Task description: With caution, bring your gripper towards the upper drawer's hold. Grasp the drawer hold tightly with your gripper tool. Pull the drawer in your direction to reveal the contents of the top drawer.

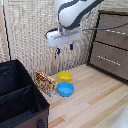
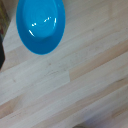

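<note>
In the exterior view, the gripper [image 1: 64,49] hangs with fingers apart above the yellow bowl [image 1: 64,76] and blue bowl [image 1: 65,89]. The drawer hold [image 1: 113,31] lies at its two o'clock, well apart, on the top drawer [image 1: 113,30].

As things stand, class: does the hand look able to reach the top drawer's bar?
Probably yes. The hand hangs open above the bowls, apart from the dresser. Nothing shows between it and the drawer hold on the top drawer.

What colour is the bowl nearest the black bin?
Bright blue round glossy bowl; clearest in the wrist view.
</note>
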You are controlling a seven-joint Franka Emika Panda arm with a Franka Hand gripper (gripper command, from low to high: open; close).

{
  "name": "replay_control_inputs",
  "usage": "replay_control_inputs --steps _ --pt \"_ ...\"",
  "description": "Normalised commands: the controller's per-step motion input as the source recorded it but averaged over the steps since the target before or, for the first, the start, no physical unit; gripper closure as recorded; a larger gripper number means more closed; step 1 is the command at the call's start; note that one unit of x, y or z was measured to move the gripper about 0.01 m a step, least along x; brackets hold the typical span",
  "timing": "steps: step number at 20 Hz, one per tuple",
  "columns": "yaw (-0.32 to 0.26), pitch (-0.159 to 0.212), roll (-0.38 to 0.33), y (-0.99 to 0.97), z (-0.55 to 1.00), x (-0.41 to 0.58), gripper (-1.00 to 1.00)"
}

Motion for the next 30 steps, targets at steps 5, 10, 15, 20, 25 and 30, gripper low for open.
replay_control_inputs --steps 5,10,15,20,25,30 --pt "0.063 0.002 -0.375 0.00 0.07 -0.032 -1.00" --pt "0.057 0.004 -0.375 0.00 0.05 -0.036 -1.00" --pt "0.072 0.030 -0.375 0.00 0.02 -0.033 -1.00" --pt "0.090 0.048 -0.375 0.00 0.02 -0.033 -1.00" --pt "0.118 0.026 -0.373 0.00 0.09 0.000 -1.00" --pt "0.121 0.006 -0.370 0.00 0.08 0.039 -1.00"
